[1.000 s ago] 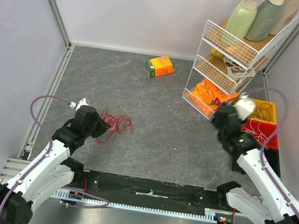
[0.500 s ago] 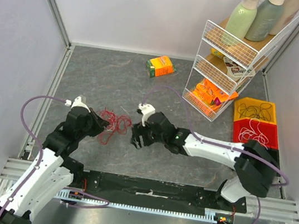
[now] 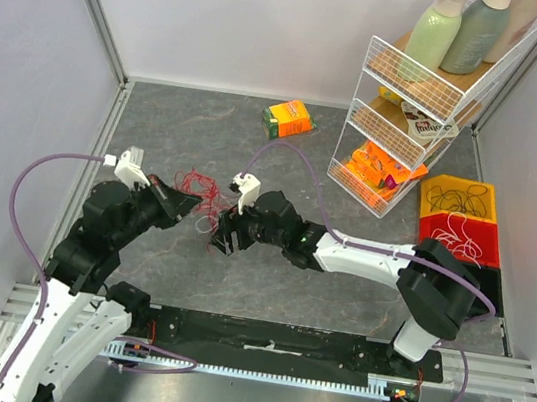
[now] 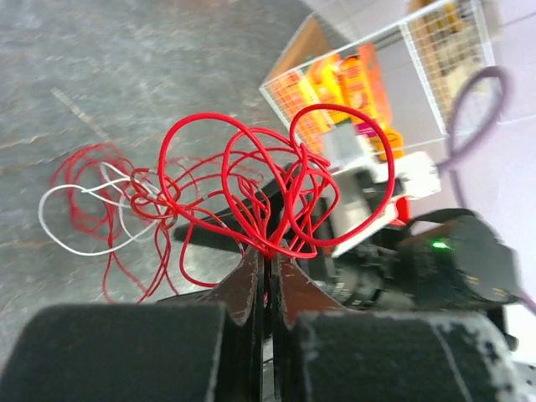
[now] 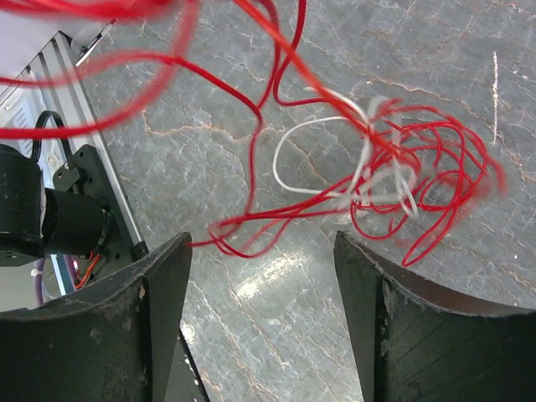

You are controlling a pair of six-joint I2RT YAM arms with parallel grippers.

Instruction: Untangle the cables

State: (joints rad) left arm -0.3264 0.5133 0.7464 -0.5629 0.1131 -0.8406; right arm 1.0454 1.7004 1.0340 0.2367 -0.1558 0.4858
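A tangle of red cable (image 3: 206,202) with a white cable caught in it hangs between the two arms above the grey table. My left gripper (image 3: 190,206) is shut on red loops (image 4: 276,193) and lifts them; the white strand (image 4: 71,219) hangs lower left. My right gripper (image 3: 225,237) is open just right of the tangle. In the right wrist view the red cable (image 5: 419,167) and white cable (image 5: 335,163) lie beyond the open fingertips (image 5: 167,276), with a red loop reaching between them.
An orange carton (image 3: 289,119) lies at the back. A white wire rack (image 3: 413,111) with bottles and packets stands back right. A yellow bin (image 3: 460,198) and a red bin (image 3: 462,236) with cables sit on the right.
My right arm swung from the bins on the right across to the tangle. My left gripper lifted the red cable up and back.
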